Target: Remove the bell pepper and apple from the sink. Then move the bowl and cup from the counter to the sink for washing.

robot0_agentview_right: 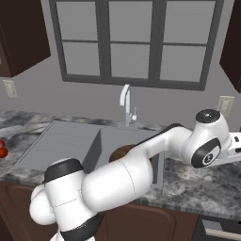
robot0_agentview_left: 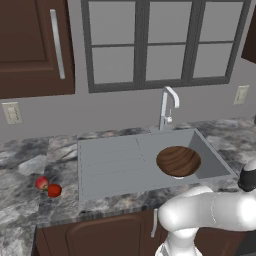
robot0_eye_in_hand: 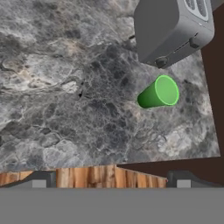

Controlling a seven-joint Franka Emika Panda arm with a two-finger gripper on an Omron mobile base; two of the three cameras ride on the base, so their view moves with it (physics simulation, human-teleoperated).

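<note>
- Hand view: gripper [robot0_eye_in_hand: 109, 179] shows two dark finger tips at 6 o'clock, set wide apart, nothing between them; jaws read as fully spread and empty.
- Cup [robot0_eye_in_hand: 158, 92], bright green, stands on the counter [robot0_eye_in_hand: 65, 87] at about 1 o'clock from the finger tips, well apart from them, mouth turned toward the camera.
- Grey toaster [robot0_eye_in_hand: 168, 28] sits at 12 to 1 o'clock, just beside the cup; contact between them cannot be told.
- Wooden floor strip runs along the 6 o'clock edge, beyond the counter's rim.
- Left base view: bowl [robot0_agentview_left: 178, 161], dark-brown wood, lies inside the sink [robot0_agentview_left: 110, 165], in the basin at 3 o'clock of the ribbed drainboard, below the chrome faucet [robot0_agentview_left: 167, 107].
- Apple [robot0_agentview_left: 42, 183] and bell pepper [robot0_agentview_left: 54, 190] rest on the counter at 9 o'clock of the sink, touching or nearly so, pepper nearer the counter's front edge.
- Right base view: arm reaches out toward 3 o'clock, past the sink's rim; bowl partly hidden behind it.
</note>
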